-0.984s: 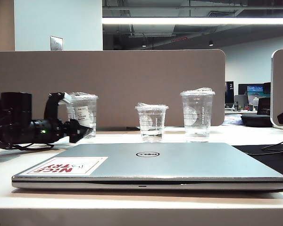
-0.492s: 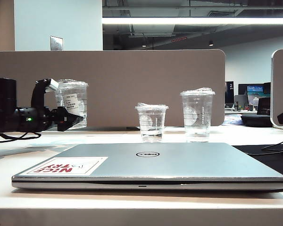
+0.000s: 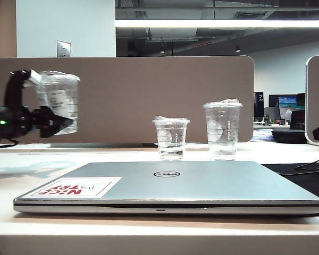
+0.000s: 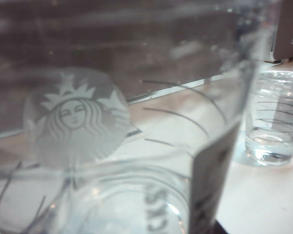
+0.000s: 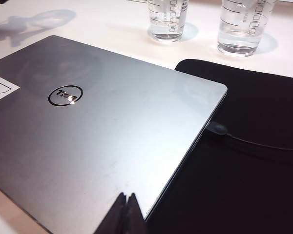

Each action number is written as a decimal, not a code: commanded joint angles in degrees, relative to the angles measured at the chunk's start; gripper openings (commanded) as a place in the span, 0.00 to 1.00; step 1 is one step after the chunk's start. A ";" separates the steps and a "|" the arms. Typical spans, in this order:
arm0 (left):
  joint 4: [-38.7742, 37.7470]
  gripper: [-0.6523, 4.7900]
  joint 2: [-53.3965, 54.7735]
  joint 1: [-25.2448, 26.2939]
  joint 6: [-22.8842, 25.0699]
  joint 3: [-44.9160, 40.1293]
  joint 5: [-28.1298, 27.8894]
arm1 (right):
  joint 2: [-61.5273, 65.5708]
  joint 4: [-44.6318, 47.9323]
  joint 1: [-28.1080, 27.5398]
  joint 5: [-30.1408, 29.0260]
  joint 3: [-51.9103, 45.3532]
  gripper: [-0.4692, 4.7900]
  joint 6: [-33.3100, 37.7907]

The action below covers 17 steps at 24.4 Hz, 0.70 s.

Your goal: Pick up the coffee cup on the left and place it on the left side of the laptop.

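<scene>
The coffee cup, clear plastic with a lid and a white printed label, hangs tilted in the air at the far left, well above the table. My left gripper holds it, one finger on each side of the cup. In the left wrist view the cup fills the picture with its round logo, and the fingers are hidden behind it. The closed silver laptop with the red-lettered sticker lies in front. My right gripper is shut and empty, hovering over the laptop near its edge.
A short clear cup and a taller one stand behind the laptop, both holding some water. A black mat with a cable lies right of the laptop. A beige partition closes the back.
My left gripper has carried the coffee cup up off the table and toward the left, tilting it a little. The right gripper, laptop and other cups have not moved.
</scene>
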 commanded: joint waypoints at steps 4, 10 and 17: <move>4.22 0.69 -4.70 -0.02 0.07 -9.11 -0.61 | 0.04 1.01 0.07 0.04 -0.24 0.08 -0.09; 5.92 0.69 -5.70 -0.02 0.11 -16.37 -0.31 | -0.09 0.98 0.07 0.04 -0.24 0.08 -0.07; 5.97 0.69 -5.73 -0.11 0.37 -20.55 2.03 | -1.51 0.96 0.04 0.04 -0.24 0.08 -0.07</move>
